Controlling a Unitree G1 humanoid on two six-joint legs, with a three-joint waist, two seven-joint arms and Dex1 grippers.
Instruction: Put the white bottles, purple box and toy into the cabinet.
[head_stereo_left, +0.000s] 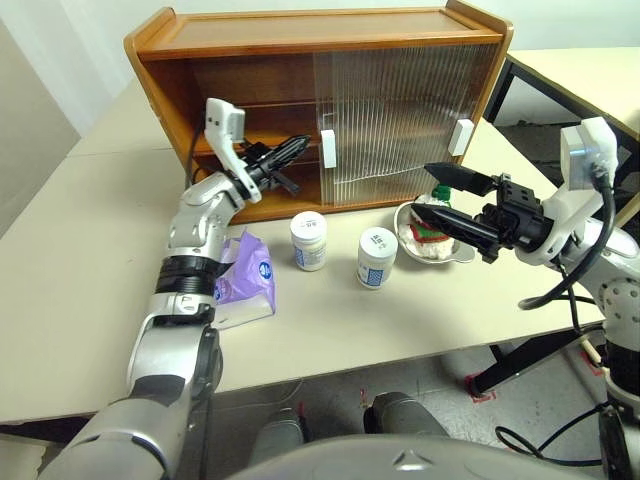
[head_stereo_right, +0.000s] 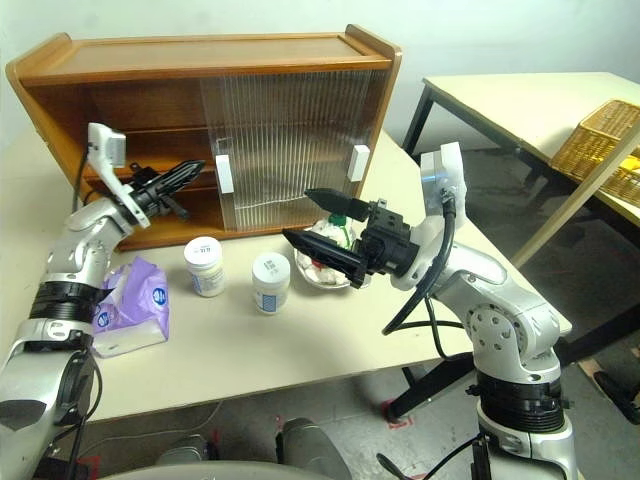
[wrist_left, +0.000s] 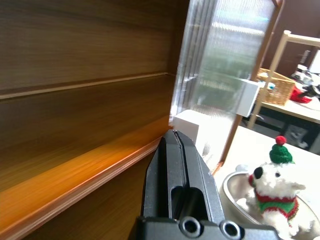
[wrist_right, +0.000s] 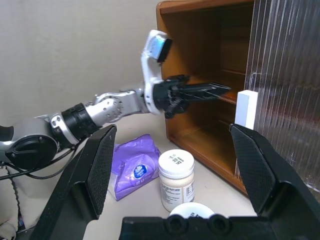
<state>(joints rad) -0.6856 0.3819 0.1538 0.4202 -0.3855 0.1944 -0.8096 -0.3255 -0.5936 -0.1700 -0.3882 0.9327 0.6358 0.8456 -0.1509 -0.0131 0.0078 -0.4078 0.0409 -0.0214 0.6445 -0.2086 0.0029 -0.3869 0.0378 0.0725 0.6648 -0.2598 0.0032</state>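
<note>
The brown cabinet (head_stereo_left: 300, 40) stands at the back of the table, its left half uncovered. My left gripper (head_stereo_left: 300, 147) is shut and empty, level with the middle shelf, its tip close to the white handle (head_stereo_left: 328, 149) of the ribbed sliding door. Two white bottles (head_stereo_left: 309, 240) (head_stereo_left: 377, 257) stand upright in front of the cabinet. The purple box (head_stereo_left: 245, 275) lies to their left, beside my left forearm. The toy (wrist_left: 272, 192), a plush dog, sits in a metal bowl (wrist_left: 235, 187) to the right of the bottles. My right gripper (head_stereo_left: 424, 190) hangs open just above it, holding nothing.
Ribbed sliding doors (head_stereo_left: 400, 110) cover the cabinet's right half, with a second white handle (head_stereo_left: 461, 136) at their right end. A second table with a wicker basket (head_stereo_right: 600, 140) stands to the right. The table's front edge runs just below the purple box.
</note>
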